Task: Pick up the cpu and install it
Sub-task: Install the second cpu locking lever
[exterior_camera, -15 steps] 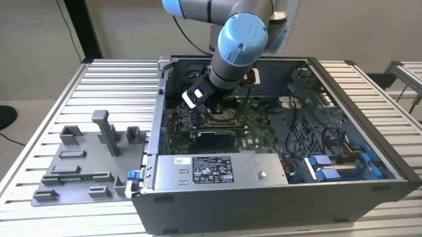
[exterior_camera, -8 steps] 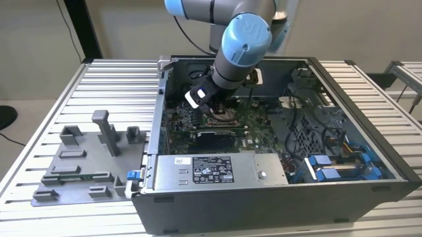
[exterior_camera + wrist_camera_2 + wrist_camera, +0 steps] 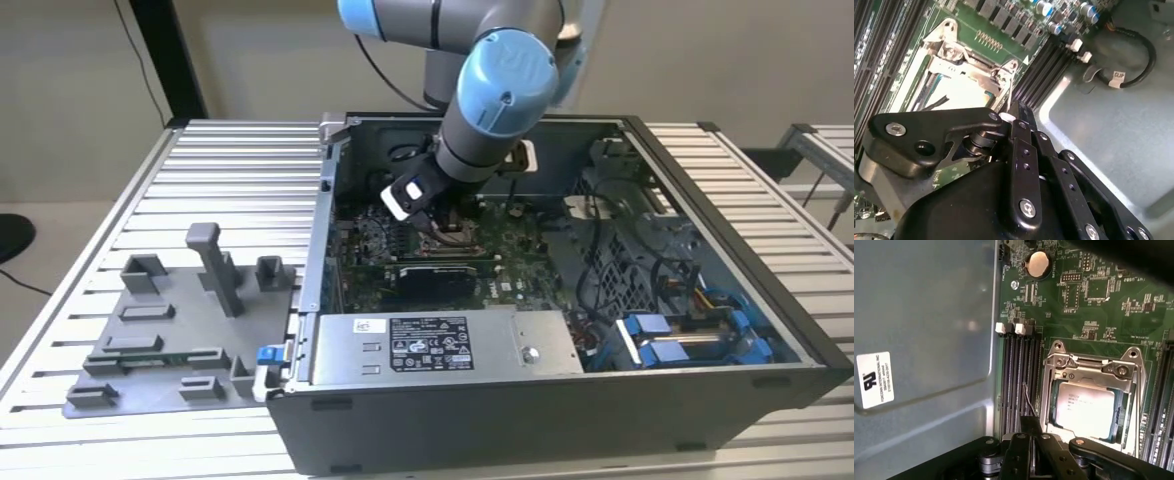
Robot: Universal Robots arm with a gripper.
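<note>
Standing open-topped on the slatted table [image 3: 147, 190], the computer case [image 3: 747, 290] has high walls on all sides, and the arm [image 3: 497, 90] reaches down through the open top near the back wall in the exterior view. Right beside it, outside the case on the table, sits a grey fixture [image 3: 174, 340] with upright posts. Inside, the green motherboard [image 3: 1094, 305] leaves little free room: dark memory slots [image 3: 1019, 380] run right beside the socket frame [image 3: 1089, 365], and cables crowd the far side of the case. The arm's last link tilts down over the board, wrist pointing at the socket. The gripper [image 3: 1032, 440] hangs just above the edge of the frame, next to the slots; it is closed. The cpu [image 3: 1085, 410] lies flat in the socket, pale top up, inside the metal frame.
</note>
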